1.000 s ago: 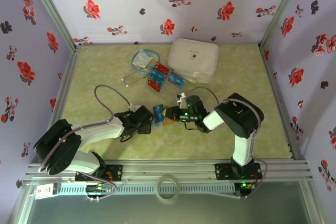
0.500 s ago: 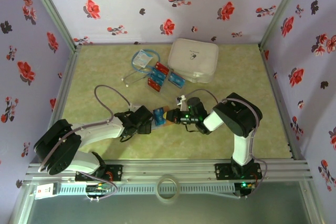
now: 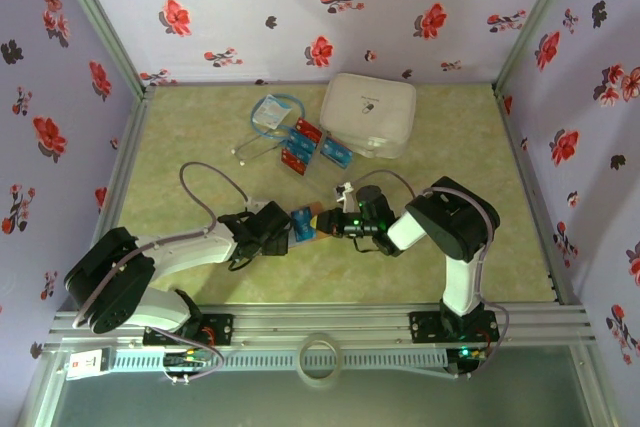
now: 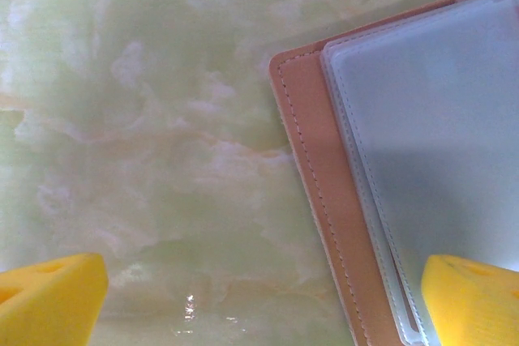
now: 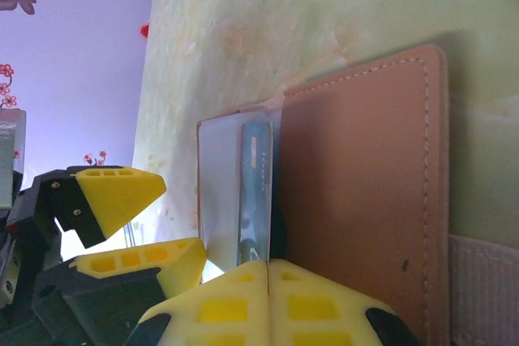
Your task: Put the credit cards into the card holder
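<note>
The card holder lies open on the table, tan cover outward and its grey-blue inner sleeve showing. My right gripper is shut on a blue credit card, seen edge-on, which stands between the tan cover and the pale sleeve. My left gripper is open and low over the table, one fingertip over the holder's sleeve. From above, the two grippers, left and right, meet at the holder. Several red and blue credit cards lie further back.
A big white zip case stands at the back, right of the loose cards. A clear packet with a blue cord lies back left. Flowered walls close in the table on three sides.
My right gripper has shifted a little towards the front of the table with the blue card, still at the holder. The left gripper has stayed in place.
</note>
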